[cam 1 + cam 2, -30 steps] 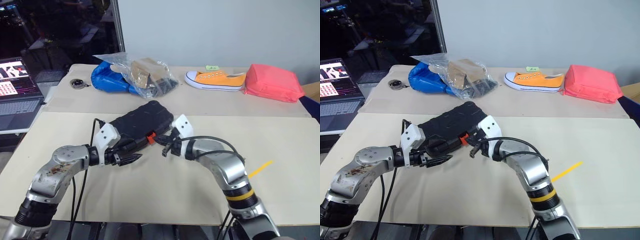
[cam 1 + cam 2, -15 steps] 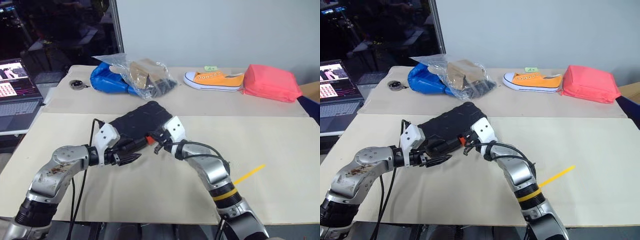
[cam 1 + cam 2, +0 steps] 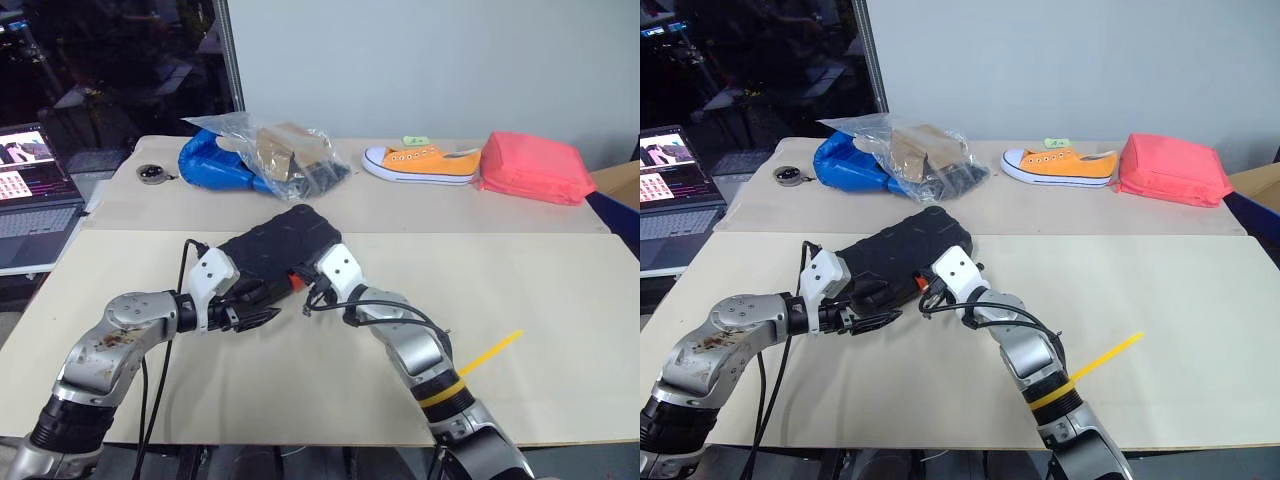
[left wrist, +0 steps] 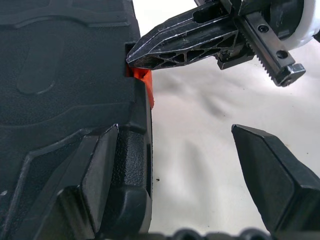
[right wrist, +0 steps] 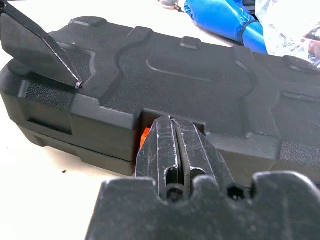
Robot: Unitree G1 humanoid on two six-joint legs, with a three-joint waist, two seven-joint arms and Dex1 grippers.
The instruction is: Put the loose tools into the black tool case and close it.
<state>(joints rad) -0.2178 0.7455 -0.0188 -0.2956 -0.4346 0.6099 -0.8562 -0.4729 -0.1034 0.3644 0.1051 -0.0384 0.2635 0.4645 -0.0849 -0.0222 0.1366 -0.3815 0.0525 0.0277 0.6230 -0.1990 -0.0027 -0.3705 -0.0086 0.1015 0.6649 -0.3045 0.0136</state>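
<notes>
Case, black tool case (image 3: 280,245): moulded plastic clamshell, ribbed lid up, lying flat on the table (image 3: 560,300) near its middle, between both arms. Shell judged stiff, fairly heavy if filled, and slick on its broad faces; best purchase judged at the edges or the recess round the orange latch (image 4: 144,82) on its front edge. Left claw (image 4: 170,165) stood spread wide, one finger (image 4: 100,165) resting on the lid's corner, the other clear over the table, grasping nothing. Right claw (image 5: 177,150) was clenched, empty, its tips set against the latch recess.
</notes>
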